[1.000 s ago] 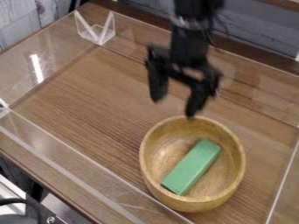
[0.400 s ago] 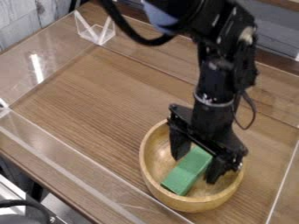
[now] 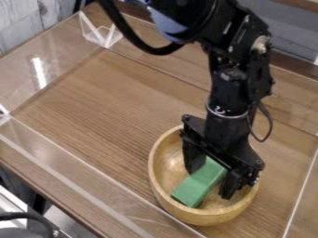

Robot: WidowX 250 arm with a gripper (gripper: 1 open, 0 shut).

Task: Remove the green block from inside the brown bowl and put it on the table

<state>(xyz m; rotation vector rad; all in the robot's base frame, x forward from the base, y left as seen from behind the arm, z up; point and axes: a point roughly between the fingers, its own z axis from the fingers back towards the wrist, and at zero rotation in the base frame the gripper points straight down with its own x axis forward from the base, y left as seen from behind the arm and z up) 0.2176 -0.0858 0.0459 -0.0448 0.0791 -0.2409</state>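
At the left and across the upper part of the frame the table (image 3: 99,102) lies bare, its wood grain running under clear acrylic walls (image 3: 37,70) — plenty of open surface, I judge, for setting something down. Toward the lower right sits the brown bowl (image 3: 162,177), and inside it the green block (image 3: 196,187) lies flat on the bowl's floor, slanting from lower left to upper right. The gripper (image 3: 217,175) points straight down into the bowl with its jaws spread wide, one finger on each side of the block's upper end — a straddle that reads as lining up to pinch the bar across its narrow width. The block is not lifted; whether the fingers touch it cannot be told. Further right, the black arm (image 3: 236,74) rises out of the bowl toward the top of the frame.
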